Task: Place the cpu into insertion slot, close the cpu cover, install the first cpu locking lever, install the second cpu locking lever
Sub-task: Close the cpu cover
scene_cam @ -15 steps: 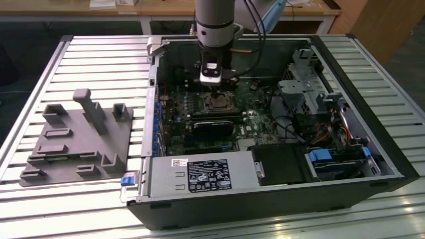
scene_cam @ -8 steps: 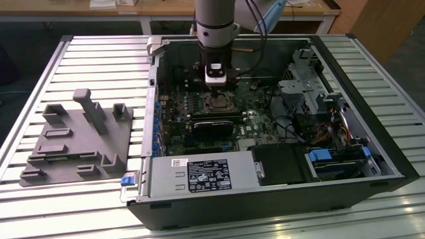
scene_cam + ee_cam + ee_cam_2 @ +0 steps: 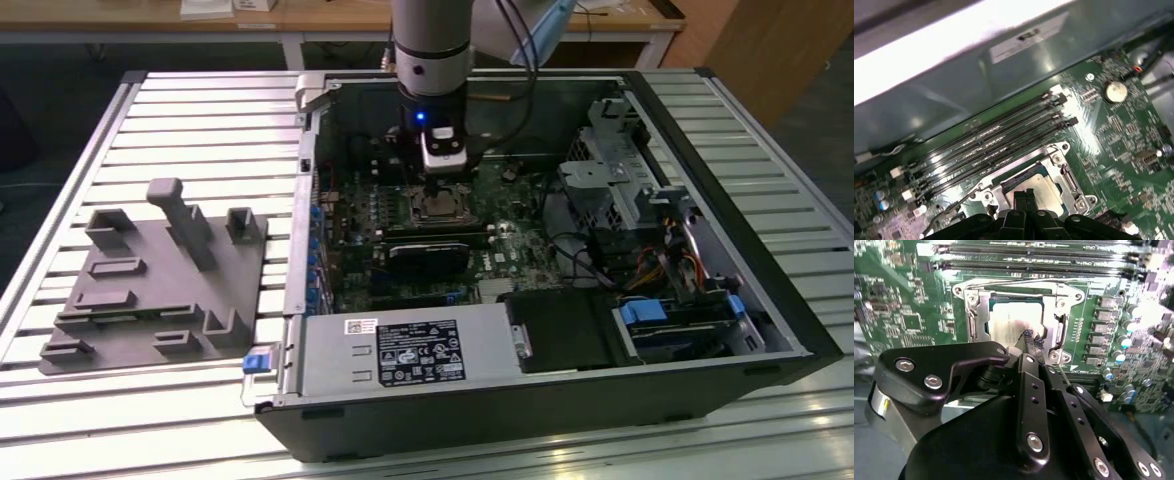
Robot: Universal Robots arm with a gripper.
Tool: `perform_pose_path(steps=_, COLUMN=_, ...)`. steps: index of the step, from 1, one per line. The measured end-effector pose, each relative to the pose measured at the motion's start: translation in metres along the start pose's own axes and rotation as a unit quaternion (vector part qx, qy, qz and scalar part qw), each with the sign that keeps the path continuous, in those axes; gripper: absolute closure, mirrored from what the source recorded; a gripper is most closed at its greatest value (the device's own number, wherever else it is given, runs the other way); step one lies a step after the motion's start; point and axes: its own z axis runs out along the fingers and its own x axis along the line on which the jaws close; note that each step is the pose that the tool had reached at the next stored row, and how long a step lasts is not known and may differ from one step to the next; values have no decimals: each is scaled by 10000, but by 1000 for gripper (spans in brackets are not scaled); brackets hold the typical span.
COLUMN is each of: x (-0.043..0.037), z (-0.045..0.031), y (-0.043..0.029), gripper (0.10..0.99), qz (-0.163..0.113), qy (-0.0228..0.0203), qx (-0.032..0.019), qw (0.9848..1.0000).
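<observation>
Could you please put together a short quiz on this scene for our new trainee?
1. True or false: the cpu cover lies flat around the cpu.
2. In the exterior view, on which side of the computer case does the grey fixture lie? A the left; B the right; C inside it.
3. Fill in: the gripper is directly over the ____.
Key: 1 true; 2 A; 3 cpu.
</observation>
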Motion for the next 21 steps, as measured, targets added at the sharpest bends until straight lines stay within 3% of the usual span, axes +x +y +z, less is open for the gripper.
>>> perform_pose_path(steps=5, x=0, z=0, y=0, gripper=980, qz=-421, qy=21, qx=-17, qw=9991)
perform_pose_path(steps=9, x=0, z=1, y=0, gripper=980, qz=-661, qy=19, qx=2, qw=9978)
perform_pose_path(steps=12, x=0, z=0, y=0, gripper=980, qz=-829, qy=3, qx=51, qw=9965)
perform_pose_path(steps=17, x=0, z=1, y=0, gripper=980, qz=-1120, qy=-43, qx=175, qw=9935)
perform_pose_path(steps=21, x=7, z=2, y=-4, gripper=980, qz=-1228, qy=-52, qx=202, qw=9922)
